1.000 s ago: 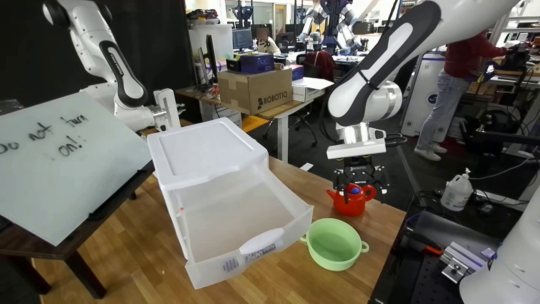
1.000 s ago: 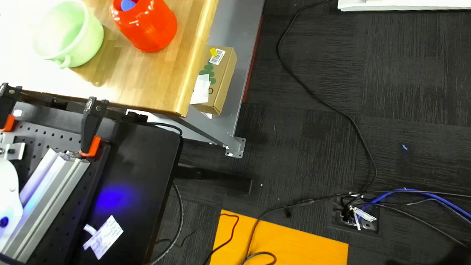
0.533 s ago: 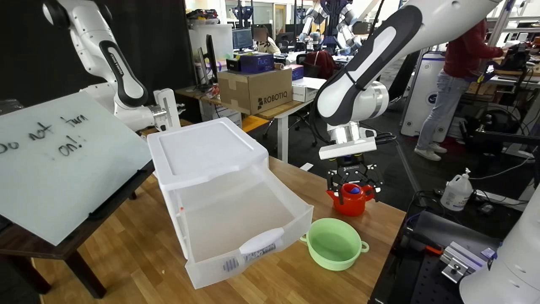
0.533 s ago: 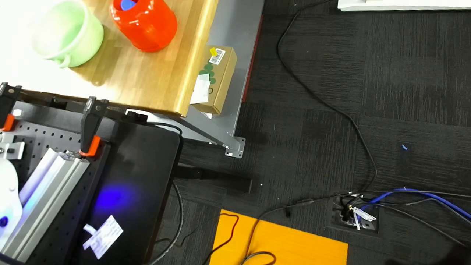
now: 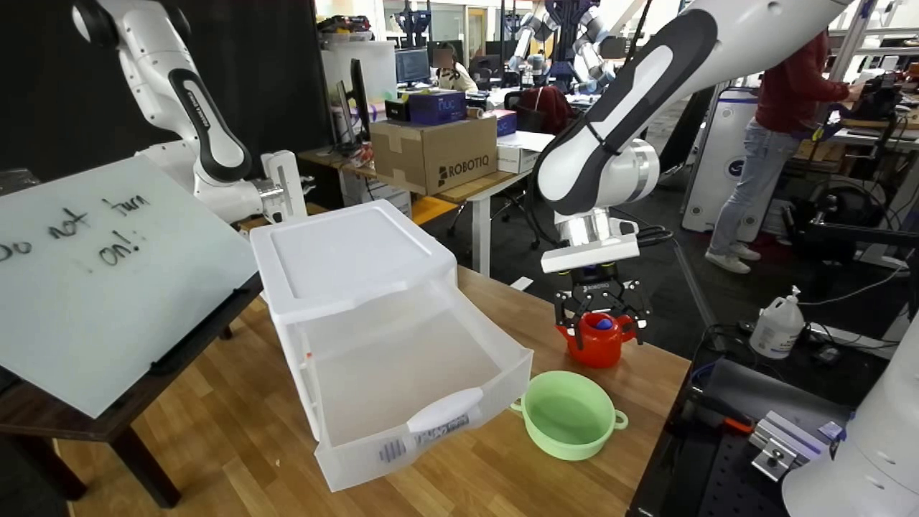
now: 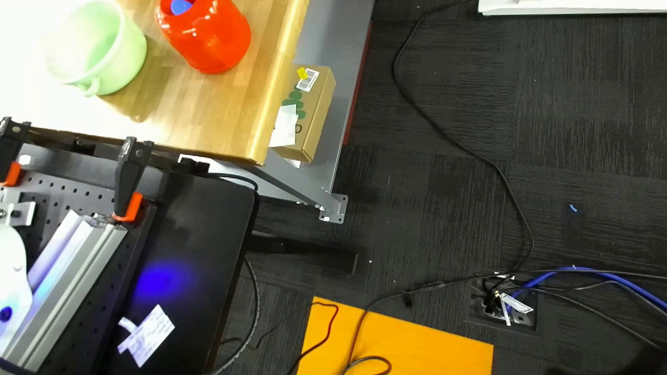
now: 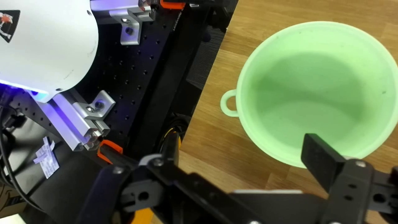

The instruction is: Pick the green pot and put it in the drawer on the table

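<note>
- Fingers point(image 7: 323, 161) of the black jointed gripper point(image 5: 609, 336) stand spread wide.
- We read "ROBOTIQ" on the brown cardboard box point(image 5: 431, 161) and "Do not turn on!" on the white whiteboard point(image 5: 143, 309).
- The round light-green plastic pot point(image 5: 571, 413) sits mouth up on the light-brown wooden table point(image 5: 273, 474), near the open translucent-white plastic drawer point(image 5: 499, 402); its long axis runs through the handles point(image 7: 223, 104), from the drawer towards a black perforated plate point(image 7: 143, 62).
- In the wrist view one fingertip overlaps the pot's rim; they do not touch.
</note>
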Motion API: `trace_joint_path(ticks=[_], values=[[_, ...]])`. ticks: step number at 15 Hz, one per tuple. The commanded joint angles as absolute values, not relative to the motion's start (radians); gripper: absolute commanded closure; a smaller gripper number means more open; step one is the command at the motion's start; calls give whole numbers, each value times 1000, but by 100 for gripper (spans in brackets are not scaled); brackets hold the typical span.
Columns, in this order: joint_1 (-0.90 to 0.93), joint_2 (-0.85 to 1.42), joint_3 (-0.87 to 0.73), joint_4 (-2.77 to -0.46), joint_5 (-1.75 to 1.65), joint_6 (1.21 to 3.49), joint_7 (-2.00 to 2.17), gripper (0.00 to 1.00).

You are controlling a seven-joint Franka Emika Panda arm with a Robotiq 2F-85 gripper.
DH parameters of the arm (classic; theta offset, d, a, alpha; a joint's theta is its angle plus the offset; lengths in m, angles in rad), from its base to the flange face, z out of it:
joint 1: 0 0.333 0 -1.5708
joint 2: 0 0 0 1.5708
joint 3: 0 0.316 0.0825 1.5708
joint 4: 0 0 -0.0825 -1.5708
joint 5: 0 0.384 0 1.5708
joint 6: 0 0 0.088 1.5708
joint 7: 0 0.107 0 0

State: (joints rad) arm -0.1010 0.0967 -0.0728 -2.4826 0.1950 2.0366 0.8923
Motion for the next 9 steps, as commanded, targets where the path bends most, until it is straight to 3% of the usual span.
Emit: trace_joint_path(ticks=[1, 9], values=[[-57, 175, -58, -2403, 186, 1984, 907, 0], [55, 492, -40, -2097, 169, 1891, 992, 0]])
